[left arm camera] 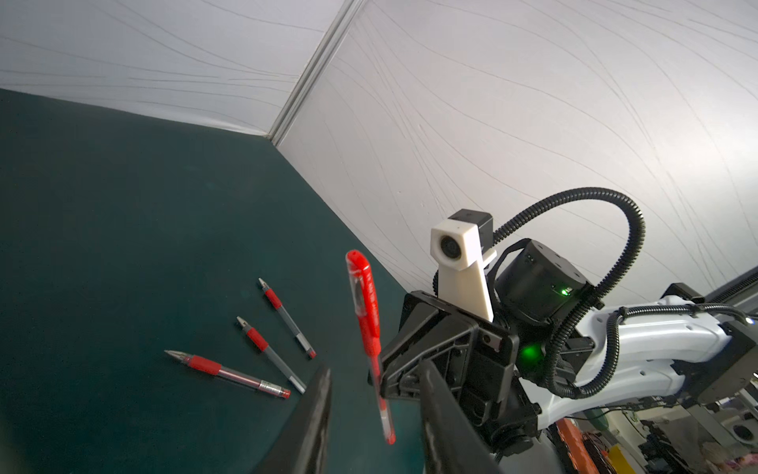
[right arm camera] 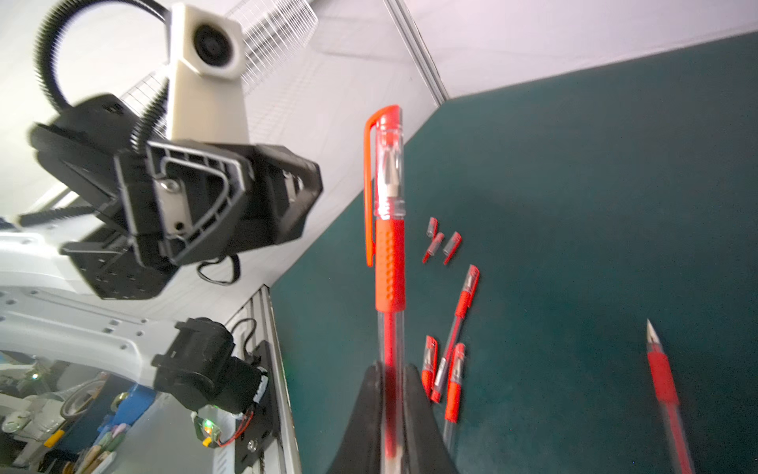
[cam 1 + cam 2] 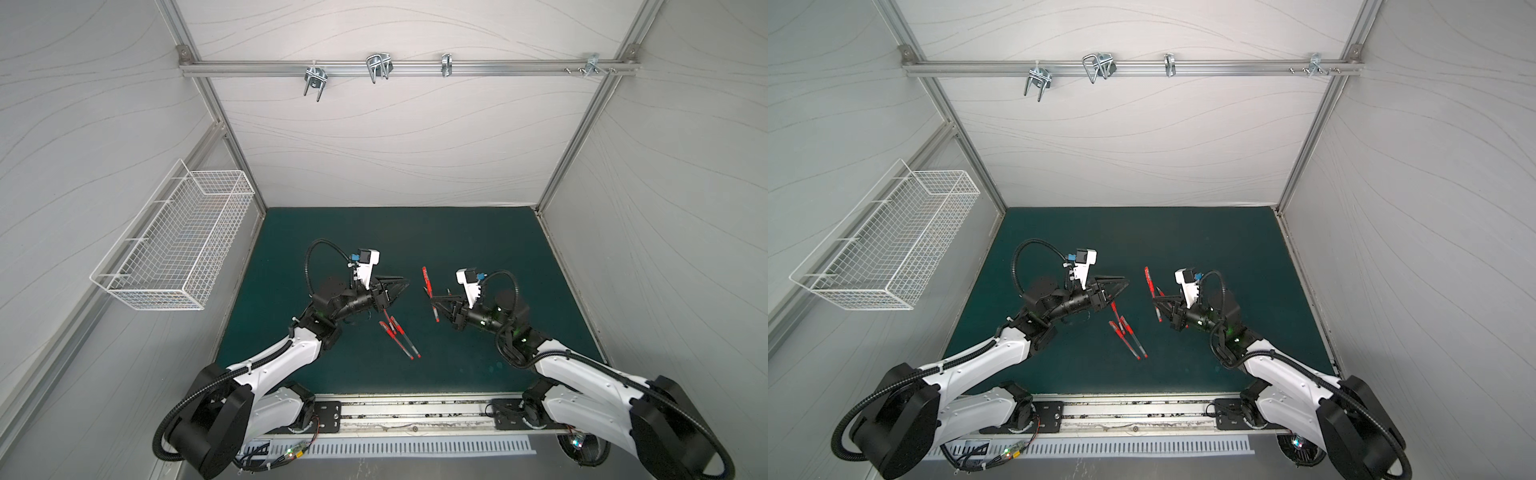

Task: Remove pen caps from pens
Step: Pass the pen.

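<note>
My right gripper (image 2: 390, 369) is shut on the clear barrel of a pen (image 2: 389, 262) and holds it above the mat, red pen cap (image 2: 387, 164) still on. Both top views show that pen (image 3: 427, 277) (image 3: 1147, 277) in the right gripper (image 3: 432, 298) (image 3: 1154, 300). My left gripper (image 1: 375, 369) (image 3: 405, 283) (image 3: 1125, 279) hovers a short way off, facing it, open and empty. Several capped pens (image 3: 397, 334) (image 2: 455, 381) lie on the mat. Three uncapped pens (image 1: 266, 353) lie together. Three loose caps (image 2: 441, 244) lie apart from them.
A green mat (image 3: 478, 249) covers the table inside white walls. A white wire basket (image 3: 174, 245) hangs on the left wall. The uncapped pens lie near the right arm. A metal rail (image 3: 415, 409) runs along the front edge.
</note>
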You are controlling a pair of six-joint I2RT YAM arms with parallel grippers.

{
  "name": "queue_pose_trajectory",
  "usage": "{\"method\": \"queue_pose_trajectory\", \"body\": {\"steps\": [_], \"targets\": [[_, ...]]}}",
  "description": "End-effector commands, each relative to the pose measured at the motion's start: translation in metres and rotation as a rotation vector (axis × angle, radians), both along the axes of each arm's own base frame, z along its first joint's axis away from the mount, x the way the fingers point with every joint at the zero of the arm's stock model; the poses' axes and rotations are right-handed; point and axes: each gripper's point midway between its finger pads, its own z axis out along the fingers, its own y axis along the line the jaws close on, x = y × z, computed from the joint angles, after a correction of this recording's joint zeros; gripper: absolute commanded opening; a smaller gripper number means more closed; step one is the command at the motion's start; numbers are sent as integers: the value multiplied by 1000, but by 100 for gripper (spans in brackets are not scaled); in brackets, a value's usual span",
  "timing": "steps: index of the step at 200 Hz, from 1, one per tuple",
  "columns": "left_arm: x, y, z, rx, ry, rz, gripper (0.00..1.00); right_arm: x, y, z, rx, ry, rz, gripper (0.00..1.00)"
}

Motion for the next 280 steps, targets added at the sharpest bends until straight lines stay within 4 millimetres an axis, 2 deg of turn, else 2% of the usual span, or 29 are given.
{"method": "queue_pose_trajectory", "body": {"steps": [1, 35, 57, 104, 161, 238, 280], "targets": [[-13, -4, 24, -11, -122, -31, 37, 3, -6, 46, 95, -41, -42, 0], [-20, -11, 25, 11, -150, -54, 37, 12, -7, 80, 126, -119, -80, 0], [-20, -14, 23, 11, -146, -66, 38, 7, 1, 88, 149, -152, -19, 0], [-26, -13, 31, -14, -173, -73, 42, -1, 10, 75, 137, -172, 59, 0], [-30, -19, 32, -20, -171, -95, 44, -28, 27, 63, 100, -215, 176, 0], [-38, -15, 43, -57, -200, -97, 46, -37, 39, 46, 54, -178, 235, 0], [-36, -14, 43, -53, -189, -86, 46, -46, 46, 46, 51, -196, 277, 0]]}}
